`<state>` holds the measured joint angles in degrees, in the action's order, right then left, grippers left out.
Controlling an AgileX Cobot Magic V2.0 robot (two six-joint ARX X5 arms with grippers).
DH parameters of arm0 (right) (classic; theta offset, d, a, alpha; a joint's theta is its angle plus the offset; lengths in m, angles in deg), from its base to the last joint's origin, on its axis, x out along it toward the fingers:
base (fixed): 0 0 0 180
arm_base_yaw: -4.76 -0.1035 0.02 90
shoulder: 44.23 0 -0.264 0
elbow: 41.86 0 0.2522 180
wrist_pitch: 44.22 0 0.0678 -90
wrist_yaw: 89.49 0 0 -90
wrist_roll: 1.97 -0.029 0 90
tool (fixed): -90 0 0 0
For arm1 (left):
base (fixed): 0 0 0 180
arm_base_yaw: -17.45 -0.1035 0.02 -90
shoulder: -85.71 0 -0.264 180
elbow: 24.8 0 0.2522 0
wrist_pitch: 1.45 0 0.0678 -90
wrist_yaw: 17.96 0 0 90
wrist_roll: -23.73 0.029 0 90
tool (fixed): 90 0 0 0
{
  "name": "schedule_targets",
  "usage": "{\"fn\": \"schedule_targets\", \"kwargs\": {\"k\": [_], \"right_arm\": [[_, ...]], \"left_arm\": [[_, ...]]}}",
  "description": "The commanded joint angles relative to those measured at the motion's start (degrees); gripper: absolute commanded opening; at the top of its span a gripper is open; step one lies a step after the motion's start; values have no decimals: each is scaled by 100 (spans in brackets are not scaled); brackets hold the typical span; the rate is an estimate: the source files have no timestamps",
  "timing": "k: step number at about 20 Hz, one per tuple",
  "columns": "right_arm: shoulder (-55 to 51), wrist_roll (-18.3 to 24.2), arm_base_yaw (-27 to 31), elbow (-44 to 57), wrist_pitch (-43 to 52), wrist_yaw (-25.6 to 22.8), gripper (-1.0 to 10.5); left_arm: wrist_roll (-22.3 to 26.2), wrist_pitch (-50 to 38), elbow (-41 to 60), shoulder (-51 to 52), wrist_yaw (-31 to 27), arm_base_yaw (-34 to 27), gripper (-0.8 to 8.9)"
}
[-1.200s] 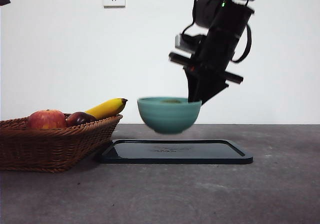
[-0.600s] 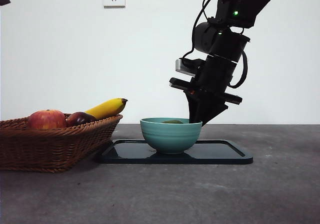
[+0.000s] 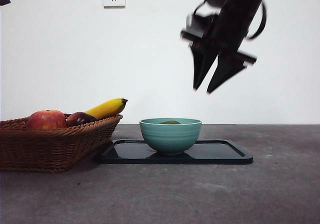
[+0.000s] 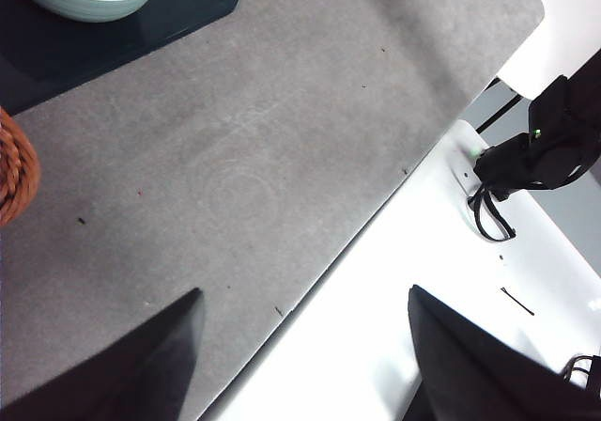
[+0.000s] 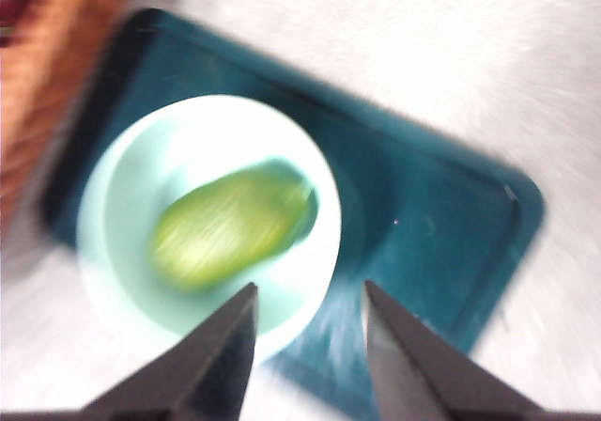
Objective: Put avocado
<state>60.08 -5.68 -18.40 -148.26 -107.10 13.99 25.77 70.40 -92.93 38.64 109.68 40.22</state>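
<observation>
Avocado point(image 5: 230, 226) lies inside the teal bowl point(image 3: 170, 135) on the dark tray point(image 3: 220, 153) — nothing holds it. Right gripper point(image 3: 209, 90) hangs above the bowl, released, jaws parted. Left gripper point(image 4: 300, 365) waits over the surface's edge — also spread, empty.

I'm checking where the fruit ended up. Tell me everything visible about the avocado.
The avocado is an oblong, yellow-green fruit lying on its side in the pale teal bowl, which stands on the dark tray. From the front only its top shows above the rim. Nothing grips it: the right end effector hangs open above the bowl. The wrist picture is blurred, so skin detail is unclear.
</observation>
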Motion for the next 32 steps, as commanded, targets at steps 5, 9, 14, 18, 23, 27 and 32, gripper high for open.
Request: {"fn": "schedule_targets", "kwargs": {"k": [5, 9, 14, 18, 23, 27, 32], "right_arm": [[-1838, 122, -492, -142, -702, -4, 177], [-2758, 122, -844, 144, -942, -11, 177], [-4046, 114, -973, 1731, -627, 7, 177], [-5018, 94, -1051, 3093, -437, 599, 177], [-5576, 76, -1132, 3834, -326, 918, 177], [-5574, 76, -1132, 3832, -308, 922, 177], [-5576, 83, -1132, 3832, -319, 920, 7]], "left_arm": [[52, -61, -59, -20, 31, 24, 343], [52, -81, -59, -20, 31, 24, 343], [55, -107, -59, -20, 31, 24, 343], [55, -107, -59, -20, 31, 24, 343], [55, -105, -59, -20, 31, 22, 343], [52, -105, -59, -20, 31, 24, 342], [55, -105, -59, -20, 31, 22, 72]]}}
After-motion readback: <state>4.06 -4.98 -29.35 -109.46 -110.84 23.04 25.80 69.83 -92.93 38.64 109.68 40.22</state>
